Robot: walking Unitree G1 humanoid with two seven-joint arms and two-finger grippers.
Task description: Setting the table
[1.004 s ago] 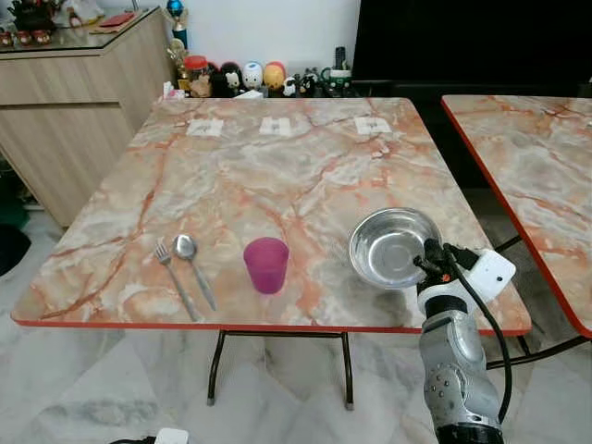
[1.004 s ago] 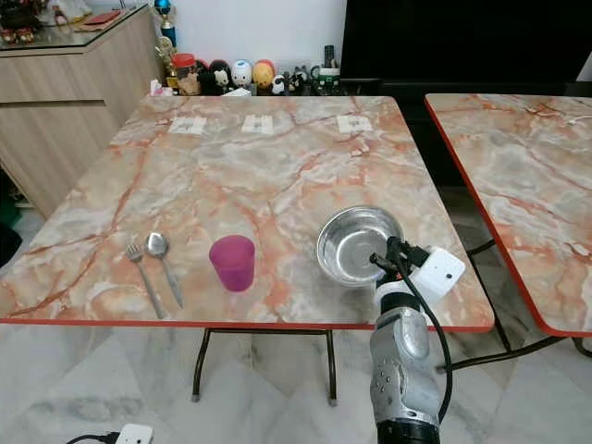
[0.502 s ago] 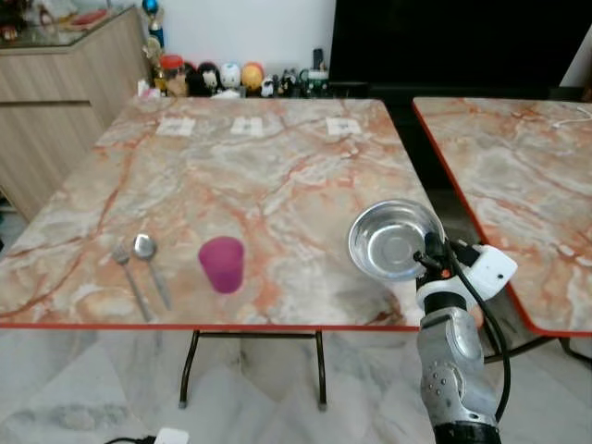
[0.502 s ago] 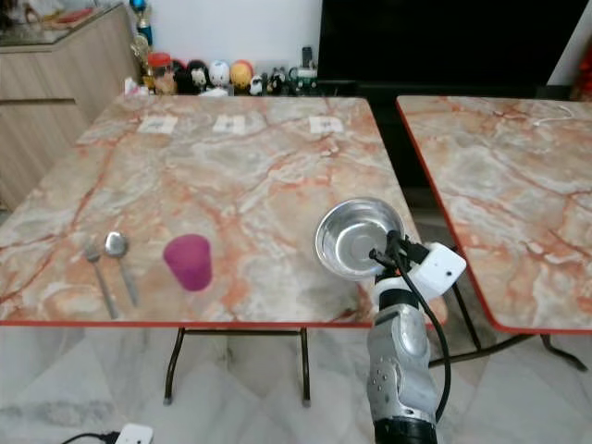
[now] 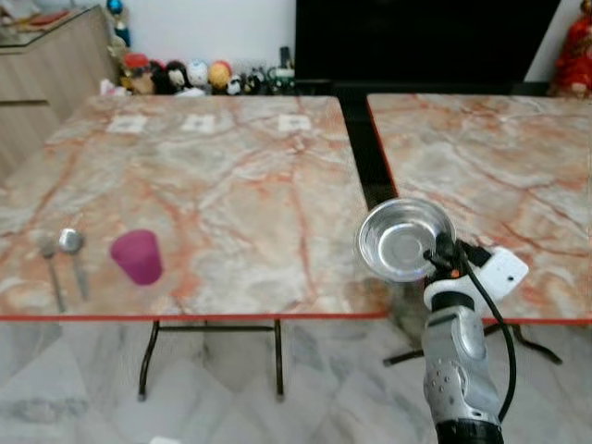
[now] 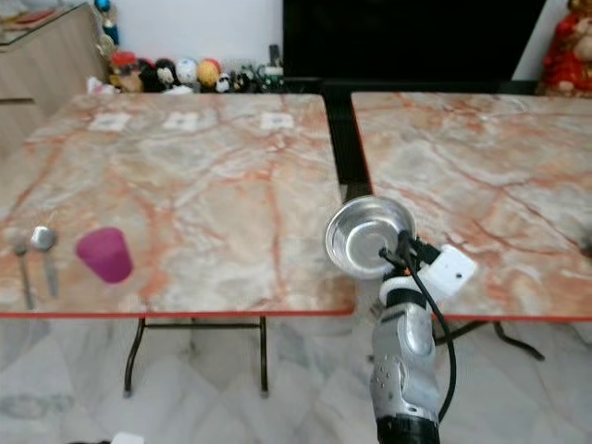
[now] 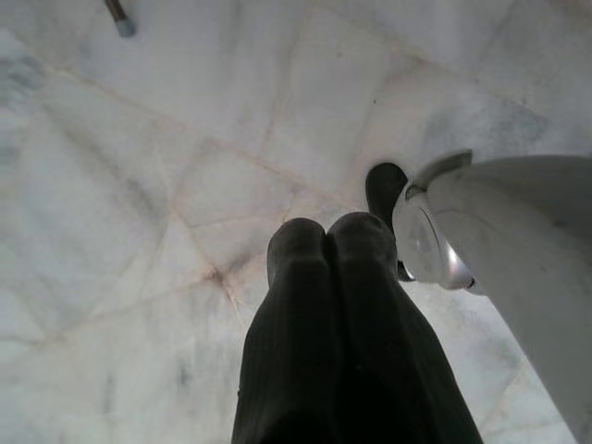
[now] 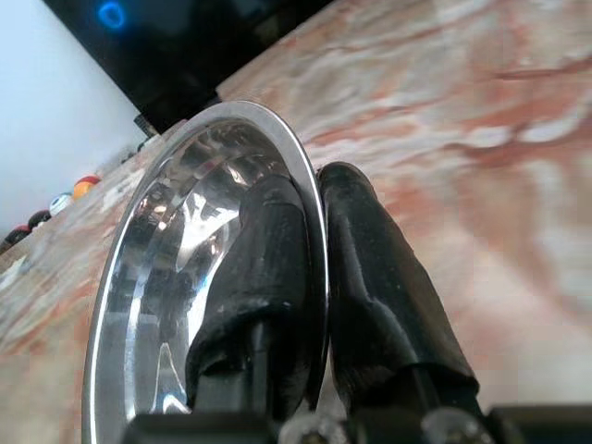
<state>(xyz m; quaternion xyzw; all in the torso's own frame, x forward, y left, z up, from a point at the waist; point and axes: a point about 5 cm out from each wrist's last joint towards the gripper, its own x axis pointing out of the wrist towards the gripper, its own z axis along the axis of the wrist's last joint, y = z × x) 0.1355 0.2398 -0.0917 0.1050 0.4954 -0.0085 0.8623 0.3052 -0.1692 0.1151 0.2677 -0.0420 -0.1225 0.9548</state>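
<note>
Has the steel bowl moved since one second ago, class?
Yes. The steel bowl, pinched by the right gripper, moved rightward off the left table, now at the gap.

My right arm (image 5: 455,370): silver metal forearm casing with small screws, white ribbed collar at wrist, white boxy camera module (image 5: 500,271), black cable (image 5: 495,324) looping down beside it, orange accent near fingers; black smooth fingers (image 7: 342,351) on left

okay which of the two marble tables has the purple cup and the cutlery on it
The left table. The purple cup and the fork and spoon sit near its front edge; the right table carries none of them.
</note>
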